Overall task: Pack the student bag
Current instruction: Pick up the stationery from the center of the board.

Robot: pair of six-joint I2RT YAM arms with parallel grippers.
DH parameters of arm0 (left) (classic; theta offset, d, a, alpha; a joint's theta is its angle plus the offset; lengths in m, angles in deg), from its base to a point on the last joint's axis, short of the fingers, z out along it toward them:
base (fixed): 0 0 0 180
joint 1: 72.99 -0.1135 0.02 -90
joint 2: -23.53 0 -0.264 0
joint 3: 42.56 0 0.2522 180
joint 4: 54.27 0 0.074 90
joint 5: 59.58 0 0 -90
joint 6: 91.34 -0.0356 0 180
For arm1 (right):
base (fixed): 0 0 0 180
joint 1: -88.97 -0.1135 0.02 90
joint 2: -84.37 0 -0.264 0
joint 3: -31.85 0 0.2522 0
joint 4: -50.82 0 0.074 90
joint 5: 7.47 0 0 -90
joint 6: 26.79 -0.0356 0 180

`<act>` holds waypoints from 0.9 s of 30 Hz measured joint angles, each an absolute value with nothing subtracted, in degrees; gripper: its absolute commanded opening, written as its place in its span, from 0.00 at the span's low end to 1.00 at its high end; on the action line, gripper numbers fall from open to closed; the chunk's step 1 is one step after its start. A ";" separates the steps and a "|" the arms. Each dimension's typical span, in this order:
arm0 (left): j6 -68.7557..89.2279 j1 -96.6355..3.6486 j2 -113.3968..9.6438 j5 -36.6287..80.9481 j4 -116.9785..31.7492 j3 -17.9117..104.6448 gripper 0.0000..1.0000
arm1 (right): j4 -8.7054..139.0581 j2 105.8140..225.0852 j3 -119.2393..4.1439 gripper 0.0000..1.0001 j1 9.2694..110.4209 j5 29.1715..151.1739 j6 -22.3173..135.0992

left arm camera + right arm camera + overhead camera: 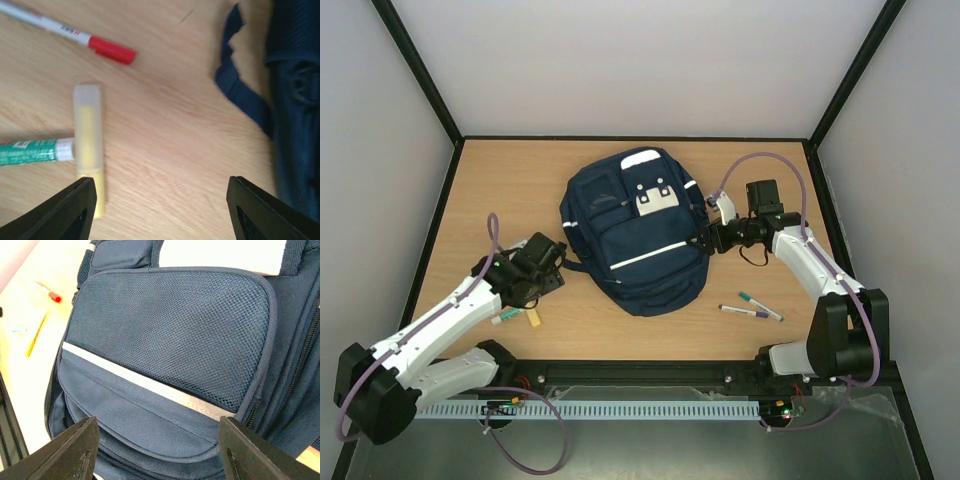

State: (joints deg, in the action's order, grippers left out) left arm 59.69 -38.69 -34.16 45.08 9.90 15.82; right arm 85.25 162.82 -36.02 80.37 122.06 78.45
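Evidently soft and limp, the student bag is seen lying flat, front up, at the middle of the bench. It is judged likely to sag and bunch rather than lift as one piece, though whether its main zip stands open is not clear from above. A hold is best taken on a doubled edge, a pocket rim or the dark strap, not on the slack mesh pocket. The right fingers are apart over that mesh, clamped on nothing, and the left fingers are likewise apart above bare bench beside a yellow highlighter.
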 measured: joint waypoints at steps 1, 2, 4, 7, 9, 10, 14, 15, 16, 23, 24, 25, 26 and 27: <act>60.26 -38.69 -34.34 45.05 10.06 14.90 0.72 | 85.22 162.82 -36.02 0.66 80.37 122.23 78.49; 60.72 -38.69 -34.62 45.03 10.21 13.89 0.72 | 85.25 162.82 -36.02 0.65 80.37 122.39 78.65; 61.53 -38.69 -35.32 45.03 10.23 12.36 0.72 | 85.25 162.82 -36.02 0.64 80.37 122.48 78.89; 62.38 -38.69 -36.22 45.03 10.08 10.49 0.72 | 85.29 162.80 -36.02 0.63 80.20 122.96 80.05; 62.75 -38.69 -36.43 45.05 9.68 9.48 0.72 | 85.27 162.61 -35.98 0.64 79.72 122.56 80.83; 62.88 -38.69 -36.48 45.05 9.49 9.00 0.72 | 85.25 162.39 -35.85 0.63 79.17 122.19 81.18; 63.47 -38.69 -36.63 45.01 8.09 6.53 0.70 | 85.31 161.56 -35.56 0.64 76.39 121.73 82.76; 63.54 -38.69 -36.83 44.99 7.89 6.03 0.69 | 85.33 161.51 -35.56 0.64 75.80 121.75 83.15; 63.63 -38.69 -37.13 44.97 7.67 5.57 0.68 | 85.38 161.51 -35.56 0.64 75.28 121.75 83.59; 64.68 -38.95 -39.10 44.79 6.86 4.87 0.63 | 85.97 161.51 -35.56 0.64 74.58 121.82 85.10; 64.89 -38.95 -39.34 44.77 6.71 4.82 0.62 | 86.03 161.51 -35.56 0.64 74.58 121.82 85.18; 65.16 -39.04 -39.58 44.75 6.54 4.76 0.61 | 86.14 161.51 -35.56 0.64 74.58 121.82 85.31; 65.40 -39.15 -39.80 44.70 6.36 4.67 0.61 | 86.21 161.51 -35.56 0.64 74.58 121.84 85.36; 65.64 -39.34 -40.04 44.64 6.16 4.52 0.60 | 86.25 161.51 -35.56 0.64 74.58 121.84 85.47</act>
